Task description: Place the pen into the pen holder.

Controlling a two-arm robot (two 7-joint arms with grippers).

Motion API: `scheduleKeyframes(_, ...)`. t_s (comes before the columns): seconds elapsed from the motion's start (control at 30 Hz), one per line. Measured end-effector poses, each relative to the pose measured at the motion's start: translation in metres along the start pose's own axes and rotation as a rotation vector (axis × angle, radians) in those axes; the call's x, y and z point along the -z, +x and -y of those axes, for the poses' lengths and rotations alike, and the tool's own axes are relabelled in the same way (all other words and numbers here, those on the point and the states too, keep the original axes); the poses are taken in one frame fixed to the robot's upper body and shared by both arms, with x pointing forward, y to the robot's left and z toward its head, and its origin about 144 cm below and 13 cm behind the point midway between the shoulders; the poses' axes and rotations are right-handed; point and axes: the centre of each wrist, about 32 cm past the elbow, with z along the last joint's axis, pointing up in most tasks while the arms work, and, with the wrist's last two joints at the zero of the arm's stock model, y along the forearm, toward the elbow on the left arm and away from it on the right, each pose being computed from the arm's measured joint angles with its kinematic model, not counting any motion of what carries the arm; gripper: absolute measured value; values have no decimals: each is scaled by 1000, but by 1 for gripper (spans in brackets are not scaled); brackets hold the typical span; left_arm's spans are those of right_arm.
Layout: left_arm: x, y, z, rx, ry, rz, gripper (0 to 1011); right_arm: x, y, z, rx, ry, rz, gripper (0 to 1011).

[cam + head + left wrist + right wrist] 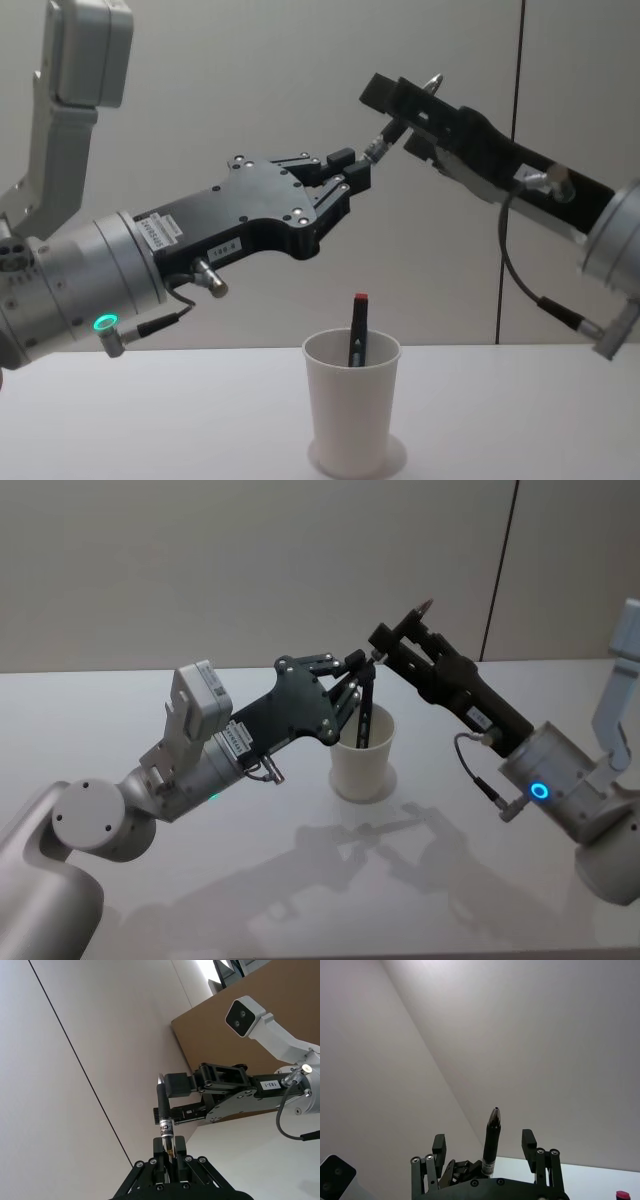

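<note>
A pen (163,1110) is pinched at a tilt between the left gripper (169,1152) fingers, high above the cup (351,412) on the counter (300,880), apparently for lowering in. The right gripper (490,1142) fingers are spread wide around its tip, gripping nothing. Another pen (357,330) already stands in the cup.

You see a matt white paper cup (351,412) with a rolled rim, standing on a smooth, glossy white table (300,880) that mirrors both arms. The pen (164,1120) looks like black plastic with a shiny metal tip at its 12 o'clock end. The left gripper (352,172) and right gripper (398,630) are matt black, studded with bright metal screws.
</note>
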Motion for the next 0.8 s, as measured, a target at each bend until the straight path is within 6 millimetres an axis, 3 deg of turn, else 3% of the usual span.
scheduleKeyframes(0.3,0,0,0,0,0,0,144,0,-1,-6,-8,8,-4,790)
scheduleKeyframes(0.4,0,0,0,0,0,0,144,1,-1,-8,-9,12,-3,653)
scheduleKeyframes(0.57,0,0,0,0,0,0,144,1,-2,-9,-7,16,-1,534)
scheduleKeyframes(0.6,0,0,0,0,0,0,144,1,-2,-10,-6,18,0,447)
scheduleKeyframes(0.8,0,0,0,0,0,0,144,0,-2,-10,1,22,1,286)
